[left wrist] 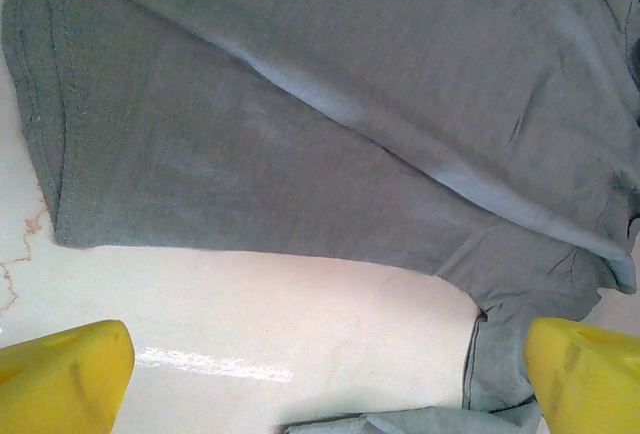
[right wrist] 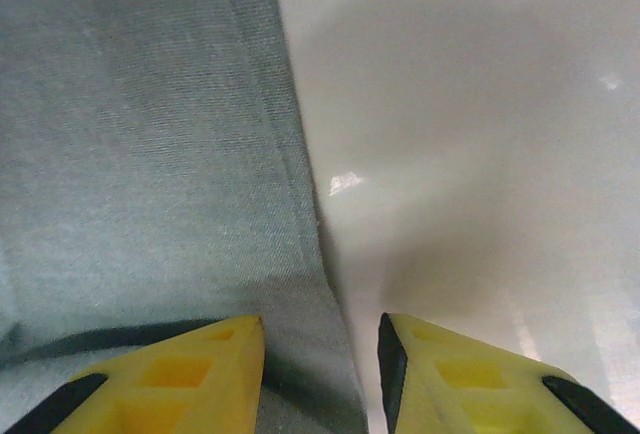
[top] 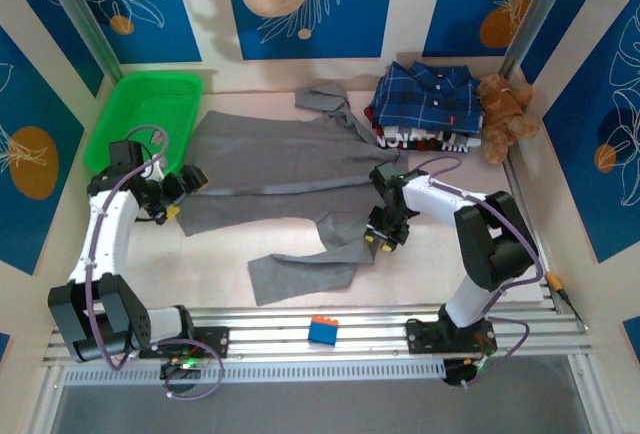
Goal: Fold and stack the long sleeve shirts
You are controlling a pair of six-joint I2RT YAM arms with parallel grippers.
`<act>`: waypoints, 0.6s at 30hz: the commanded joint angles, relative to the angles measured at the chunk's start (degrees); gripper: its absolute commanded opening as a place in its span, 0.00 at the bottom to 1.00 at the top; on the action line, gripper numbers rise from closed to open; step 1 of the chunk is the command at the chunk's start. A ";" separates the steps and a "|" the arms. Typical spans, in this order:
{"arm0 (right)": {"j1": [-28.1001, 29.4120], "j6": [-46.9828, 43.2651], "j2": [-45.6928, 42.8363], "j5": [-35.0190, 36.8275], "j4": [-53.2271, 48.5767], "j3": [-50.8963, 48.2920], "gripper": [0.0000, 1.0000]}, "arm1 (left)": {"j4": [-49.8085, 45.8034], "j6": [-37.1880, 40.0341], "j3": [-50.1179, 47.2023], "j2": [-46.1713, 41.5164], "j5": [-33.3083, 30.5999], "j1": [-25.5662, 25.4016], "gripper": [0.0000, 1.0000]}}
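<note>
A large grey long sleeve shirt lies spread flat mid-table, one sleeve trailing toward the front. A navy plaid shirt lies folded on top of a pile at the back right. My left gripper hovers at the grey shirt's left hem, open wide; bare table lies between its yellow fingers, with the cloth just beyond. My right gripper is low at the shirt's right edge. Its jaws stand narrowly apart, the grey hem lies between them, and a gap shows beside the right finger.
A green basket stands at the back left. A brown teddy bear leans in the back right corner beside the pile of folded clothes. A small blue and orange brick rests on the front rail.
</note>
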 commanded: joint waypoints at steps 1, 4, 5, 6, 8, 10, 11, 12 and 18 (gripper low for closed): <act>0.90 2.10 1.78 0.67 0.07 0.40 0.36 | -0.54 1.48 -1.12 -1.54 -0.72 1.00 1.00; 1.70 2.96 3.07 1.79 -0.29 0.57 0.34 | -0.40 1.58 -1.69 -1.69 -0.88 1.38 1.00; 1.87 3.45 3.51 2.28 -0.29 0.49 0.33 | -0.30 1.46 -1.95 -1.78 -0.98 1.60 1.00; 1.97 3.89 3.82 2.89 -0.36 0.40 0.31 | -0.14 1.24 -2.25 -1.87 -1.07 1.76 1.00; 2.11 4.62 4.45 4.37 -0.53 0.35 0.28 | 0.29 0.64 -3.04 -2.12 -0.83 2.41 1.00; 2.06 5.02 4.89 5.63 -0.82 0.55 0.23 | 0.44 0.20 -3.79 -2.37 -0.80 2.82 1.00; 1.96 5.02 5.10 6.07 -0.94 0.73 0.19 | 0.36 0.08 -4.08 -2.61 -1.32 2.98 1.00; 1.97 4.98 5.28 6.41 -1.02 0.98 0.16 | -0.41 0.00 -4.00 -2.81 -2.95 2.99 1.00; 2.81 2.66 3.53 8.16 -2.60 2.67 0.03 | -5.11 0.05 -4.68 -3.45 -12.35 2.94 1.00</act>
